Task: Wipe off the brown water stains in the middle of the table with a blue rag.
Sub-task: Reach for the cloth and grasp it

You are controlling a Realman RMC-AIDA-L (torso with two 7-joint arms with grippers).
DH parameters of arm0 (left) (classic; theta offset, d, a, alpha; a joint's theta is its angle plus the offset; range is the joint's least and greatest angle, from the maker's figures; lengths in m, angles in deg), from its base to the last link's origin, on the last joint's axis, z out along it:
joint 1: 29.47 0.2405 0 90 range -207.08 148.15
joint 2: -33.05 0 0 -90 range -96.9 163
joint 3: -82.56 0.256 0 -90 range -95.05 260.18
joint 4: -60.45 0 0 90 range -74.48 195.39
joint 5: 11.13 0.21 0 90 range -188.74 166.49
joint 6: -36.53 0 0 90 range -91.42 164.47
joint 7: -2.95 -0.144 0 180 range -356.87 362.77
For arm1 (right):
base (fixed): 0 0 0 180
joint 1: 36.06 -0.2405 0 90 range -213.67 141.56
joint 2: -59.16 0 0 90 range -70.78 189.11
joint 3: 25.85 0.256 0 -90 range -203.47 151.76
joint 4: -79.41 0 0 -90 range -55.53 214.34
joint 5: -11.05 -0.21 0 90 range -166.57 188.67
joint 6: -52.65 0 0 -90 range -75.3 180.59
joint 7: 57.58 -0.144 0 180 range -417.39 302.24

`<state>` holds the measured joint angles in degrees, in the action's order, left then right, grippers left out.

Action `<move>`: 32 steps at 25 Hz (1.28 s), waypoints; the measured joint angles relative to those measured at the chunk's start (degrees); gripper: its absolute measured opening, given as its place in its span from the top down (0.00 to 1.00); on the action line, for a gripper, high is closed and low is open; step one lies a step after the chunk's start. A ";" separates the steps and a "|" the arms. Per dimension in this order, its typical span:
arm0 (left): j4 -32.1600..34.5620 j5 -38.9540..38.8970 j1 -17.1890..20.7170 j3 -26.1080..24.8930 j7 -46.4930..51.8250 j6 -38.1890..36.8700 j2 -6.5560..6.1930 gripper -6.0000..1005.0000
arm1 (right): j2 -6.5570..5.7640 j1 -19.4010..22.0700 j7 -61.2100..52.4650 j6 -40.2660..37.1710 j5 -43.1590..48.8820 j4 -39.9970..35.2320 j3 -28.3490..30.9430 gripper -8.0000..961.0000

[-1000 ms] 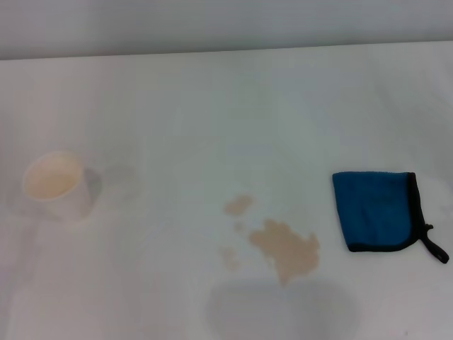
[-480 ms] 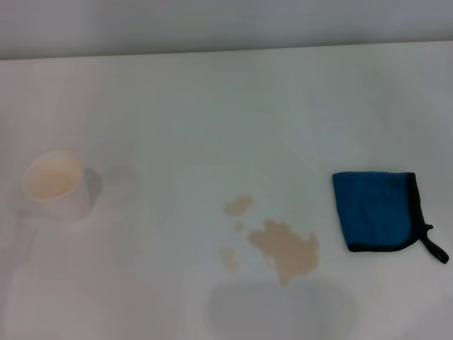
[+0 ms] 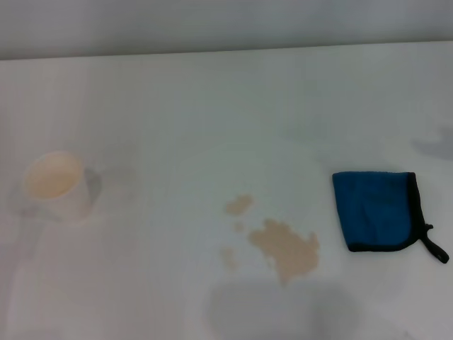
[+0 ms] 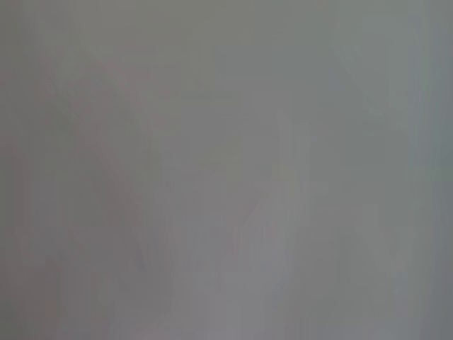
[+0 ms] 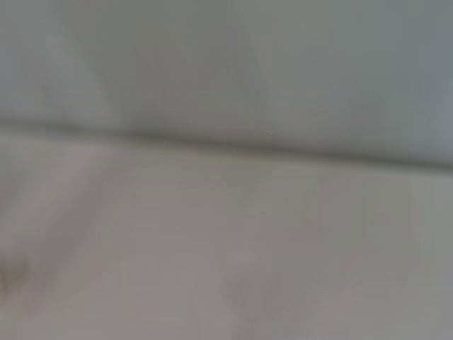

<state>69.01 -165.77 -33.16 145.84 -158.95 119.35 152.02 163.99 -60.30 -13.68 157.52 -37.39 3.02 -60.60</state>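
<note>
The brown water stains (image 3: 285, 248) lie in the middle of the white table (image 3: 212, 106), one larger tan patch with small spots to its left. The blue rag (image 3: 375, 210) lies flat to the right of the stains, with black edging and a short black loop tab at its right corner. Neither gripper shows in the head view. The left wrist view shows only a plain grey surface. The right wrist view shows a pale surface with an edge line across it (image 5: 226, 142).
A white paper cup (image 3: 58, 185) stands on the left of the table. A grey shadow smudge (image 3: 279, 308) lies near the front edge below the stains. Another faint shadow (image 3: 435, 145) lies at the right edge, behind the rag.
A faint grey shadow has appeared at the right edge of the table behind the rag. The rag, stains and cup have not moved.
</note>
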 joint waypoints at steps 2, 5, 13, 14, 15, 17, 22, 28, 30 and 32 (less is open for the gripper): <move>0.07 0.01 0.00 0.00 0.00 0.13 -0.04 0.12 | 0.46 -1.66 -1.27 0.04 4.59 -0.75 -4.31 0.17; 0.12 0.02 -0.44 0.00 0.00 0.14 -0.06 0.12 | 2.69 -3.82 -2.68 -0.33 13.52 -2.98 -9.33 0.17; -0.52 0.33 -1.95 0.10 0.00 -0.20 -0.06 0.12 | 10.87 -6.61 -7.18 -1.86 34.37 -8.62 -24.60 0.17; -0.55 0.35 -1.94 0.15 0.00 -0.19 -0.06 0.12 | 10.75 -6.43 -9.46 -2.88 34.55 -8.92 -28.37 0.17; -0.56 0.37 -1.90 0.17 0.00 -0.20 -0.06 0.12 | 10.58 -6.29 -11.30 -3.76 34.62 -9.08 -31.39 0.18; -0.56 0.40 -1.83 0.16 0.00 -0.23 -0.06 0.12 | 10.50 -6.19 -13.58 -4.98 35.03 -9.22 -35.77 0.18; -0.56 0.41 -1.92 0.24 0.00 -0.31 -0.06 0.12 | 10.73 -7.21 -16.28 -6.95 34.71 -5.06 -40.94 0.18; -0.56 0.58 -2.17 0.31 0.00 -0.33 -0.06 0.12 | 10.90 -7.63 -19.48 -10.26 34.60 -2.31 -47.06 0.18; -0.56 0.61 -2.38 0.35 0.00 -0.62 -0.15 0.12 | 10.83 -7.96 -20.18 -11.57 34.60 -1.33 -48.14 0.18; -0.56 0.66 -2.52 0.39 0.00 -0.95 -0.20 0.12 | 10.84 -8.24 -20.29 -12.68 34.60 0.06 -48.41 0.18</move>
<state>68.45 -165.12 -35.69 146.23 -158.94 118.40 151.82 174.84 -68.54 -33.98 144.84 -2.78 3.08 -109.01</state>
